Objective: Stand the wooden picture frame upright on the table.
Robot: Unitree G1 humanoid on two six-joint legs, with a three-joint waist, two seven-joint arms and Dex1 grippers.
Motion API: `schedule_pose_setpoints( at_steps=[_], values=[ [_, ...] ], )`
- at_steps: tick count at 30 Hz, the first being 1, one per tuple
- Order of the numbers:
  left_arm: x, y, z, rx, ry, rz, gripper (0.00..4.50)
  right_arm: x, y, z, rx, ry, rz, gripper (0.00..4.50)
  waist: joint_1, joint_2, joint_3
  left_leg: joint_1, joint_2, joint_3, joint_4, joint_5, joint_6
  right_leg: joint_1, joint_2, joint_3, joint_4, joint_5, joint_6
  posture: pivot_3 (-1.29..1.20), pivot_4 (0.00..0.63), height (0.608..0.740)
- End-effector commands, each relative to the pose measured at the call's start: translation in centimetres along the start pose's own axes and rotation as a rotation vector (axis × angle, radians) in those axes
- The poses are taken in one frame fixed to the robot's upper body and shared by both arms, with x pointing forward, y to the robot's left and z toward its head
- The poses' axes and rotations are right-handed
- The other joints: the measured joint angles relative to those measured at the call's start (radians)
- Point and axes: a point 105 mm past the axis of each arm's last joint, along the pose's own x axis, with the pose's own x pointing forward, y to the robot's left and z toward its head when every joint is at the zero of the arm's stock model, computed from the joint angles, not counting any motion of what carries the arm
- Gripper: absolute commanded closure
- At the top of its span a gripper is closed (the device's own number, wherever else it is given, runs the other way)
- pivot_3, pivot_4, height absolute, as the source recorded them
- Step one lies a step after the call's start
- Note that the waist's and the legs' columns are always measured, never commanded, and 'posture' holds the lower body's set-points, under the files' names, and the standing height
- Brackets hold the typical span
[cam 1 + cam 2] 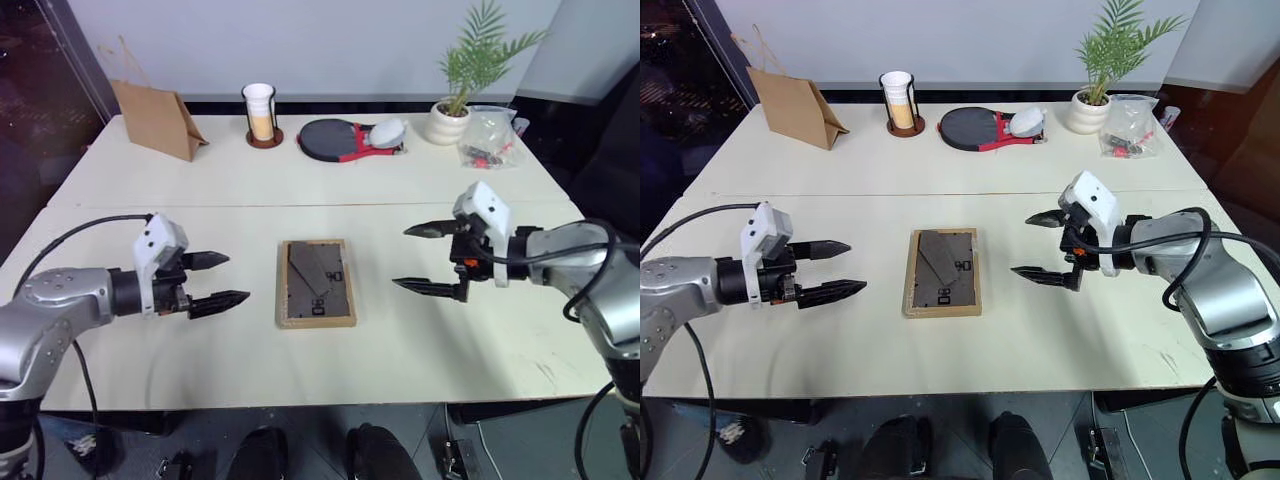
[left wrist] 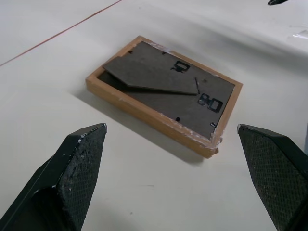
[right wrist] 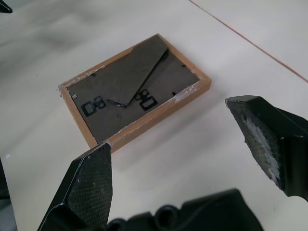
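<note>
The wooden picture frame (image 1: 316,283) lies flat, face down, on the near half of the table (image 1: 400,340); its dark back and folded stand face up, seen close in the left wrist view (image 2: 166,91) and the right wrist view (image 3: 132,89). My left gripper (image 1: 218,279) hovers to the frame's left, open, its fingers pointing at the frame, nothing between them. On the frame's right side my right gripper (image 1: 432,258) is also open and empty, aimed at the frame. Neither gripper touches it.
Along the table's far edge stand a brown paper bag (image 1: 157,120), a cup in a holder (image 1: 260,113), a table-tennis paddle (image 1: 338,139), a potted plant (image 1: 452,110) and a plastic bag (image 1: 490,138). A seam (image 1: 230,206) crosses the tabletop behind the frame.
</note>
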Motion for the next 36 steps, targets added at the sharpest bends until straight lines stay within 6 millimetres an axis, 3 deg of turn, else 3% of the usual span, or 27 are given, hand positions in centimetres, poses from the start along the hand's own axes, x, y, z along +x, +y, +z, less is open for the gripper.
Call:
schedule_pose_setpoints(
  at_steps=[1, 5, 13, 28, 31, 36],
  values=[
    [0.4, -0.6, 0.7, 0.032, -0.019, -0.016, 0.00, -0.6, 0.0, 0.7, -0.034, -0.007, -0.013, 0.03, 0.000, 0.000, 0.000, 0.000, 0.000, 0.000, 0.000, 0.000, 0.000, 0.000, 0.000, 0.000, 0.000, 0.000, 0.000, 0.00, 0.150, 0.740],
    [1.0, -1.3, 0.8, 0.023, -0.037, -0.047, 0.00, -1.1, -0.2, 0.2, -0.018, 0.012, -0.021, 0.03, 0.000, 0.000, 0.000, 0.000, 0.000, 0.000, 0.000, 0.000, 0.000, 0.000, 0.000, 0.000, 0.000, 0.000, 0.000, 0.00, 0.150, 0.740],
    [1.7, -0.8, 0.3, 0.018, -0.020, -0.071, 0.00, -1.5, -0.2, -0.7, 0.037, 0.029, -0.037, 0.03, 0.000, 0.000, 0.000, 0.000, -0.001, 0.000, 0.001, 0.000, 0.000, 0.001, 0.001, 0.000, 0.000, 0.000, 0.000, 0.00, 0.150, 0.740],
    [2.3, 1.1, -0.1, 0.042, -0.035, -0.015, 0.00, 0.3, -0.8, -0.8, 0.037, -0.003, -0.082, 0.03, 0.000, 0.000, 0.000, 0.000, 0.000, 0.000, 0.002, 0.000, 0.000, 0.001, 0.001, 0.000, 0.000, 0.000, 0.000, 0.00, 0.150, 0.740],
    [2.6, 1.2, -0.5, 0.045, -0.034, -0.007, 0.84, 0.8, -1.2, -1.0, 0.048, -0.008, -0.121, 0.85, -0.001, 0.000, 0.000, 0.000, 0.000, 0.000, 0.002, 0.000, 0.000, 0.001, 0.001, 0.000, 0.000, 0.000, 0.000, 0.00, 0.150, 0.740],
    [3.8, 2.4, -1.9, 0.060, -0.005, 0.069, 3.31, 2.9, -1.6, -2.0, 0.079, 0.004, -0.175, 3.41, -0.001, 0.000, 0.000, 0.000, -0.001, 0.000, 0.002, 0.000, 0.000, 0.001, 0.001, 0.000, 0.000, 0.000, 0.000, 0.00, 0.150, 0.740]
  ],
)
